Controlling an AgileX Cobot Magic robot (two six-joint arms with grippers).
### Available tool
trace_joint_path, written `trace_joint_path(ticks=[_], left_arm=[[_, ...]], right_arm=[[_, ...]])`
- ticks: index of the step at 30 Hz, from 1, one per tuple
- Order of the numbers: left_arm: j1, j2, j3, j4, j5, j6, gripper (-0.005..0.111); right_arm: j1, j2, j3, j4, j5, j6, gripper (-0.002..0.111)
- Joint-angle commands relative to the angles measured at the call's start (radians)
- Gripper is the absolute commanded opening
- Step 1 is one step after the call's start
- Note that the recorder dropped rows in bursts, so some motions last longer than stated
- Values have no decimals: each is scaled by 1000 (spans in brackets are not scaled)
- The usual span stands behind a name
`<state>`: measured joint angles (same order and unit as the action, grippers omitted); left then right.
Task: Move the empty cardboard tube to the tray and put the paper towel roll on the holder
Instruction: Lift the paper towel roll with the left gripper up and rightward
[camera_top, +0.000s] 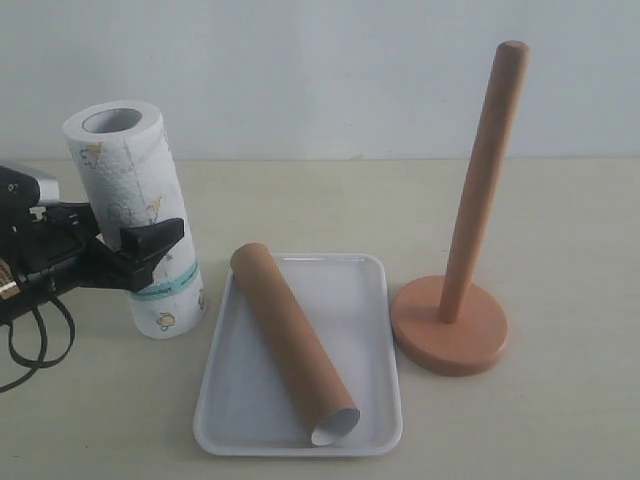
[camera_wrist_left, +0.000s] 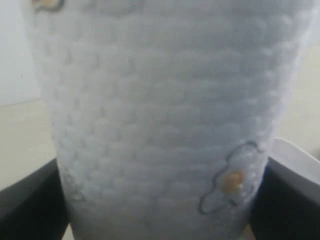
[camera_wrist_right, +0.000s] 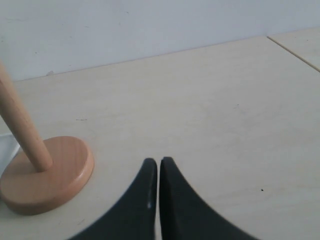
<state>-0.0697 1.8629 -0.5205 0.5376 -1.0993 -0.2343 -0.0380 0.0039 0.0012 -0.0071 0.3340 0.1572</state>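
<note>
The paper towel roll (camera_top: 130, 200) stands slightly tilted at the left of the table, its hollow core facing up. My left gripper (camera_top: 140, 250) is closing around its lower half, one dark finger showing in front. In the left wrist view the roll (camera_wrist_left: 160, 115) fills the gap between both fingers (camera_wrist_left: 30, 205). The empty cardboard tube (camera_top: 293, 343) lies diagonally in the tray (camera_top: 365, 300). The holder (camera_top: 470, 230) stands upright right of the tray, its pole bare. My right gripper (camera_wrist_right: 158, 165) is shut on nothing, well above the table to the right of the holder.
A black cable (camera_top: 35, 345) loops under the left arm at the left edge. A pale wall runs behind the table. A seam (camera_wrist_right: 292, 50) crosses the tabletop beyond the right gripper. A corner of the tray (camera_wrist_left: 295, 152) shows past the roll in the left wrist view.
</note>
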Motion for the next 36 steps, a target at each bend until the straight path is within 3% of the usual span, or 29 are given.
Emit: trace_joint_path(ticks=[1,4,8,13,19,24,29,36], left_arm=[[-5,0,-4,-26,-7,-8,30],[-5,0,-4,-19,-30,-11,5],[-5,-23,-4,-13,-122,-46,5],[-5,-129,-4,13,-122,-215,4],[-5,-332,-4,118,-122,-254,4],[-5,-533,-4,157,-8,-381,4],[-5,-709,-14,207,1,-514,4],[-35,-861,-132,346,50,-733,4]], right_arm=[[-2,-4,-1,-3,-6,-2,1],[-2,-4,-1,-3,-6,-2,1],[-2,-4,-1,-3,-6,-2,1],[-2,-4,-1,-3,-6,-2,1],[-2,-4,-1,-3,-6,-2,1],[-2,-4,-1,-3,-6,-2,1],[-2,-4,-1,-3,-6,-2,1],[-2,-4,-1,-3,-6,-2,1]])
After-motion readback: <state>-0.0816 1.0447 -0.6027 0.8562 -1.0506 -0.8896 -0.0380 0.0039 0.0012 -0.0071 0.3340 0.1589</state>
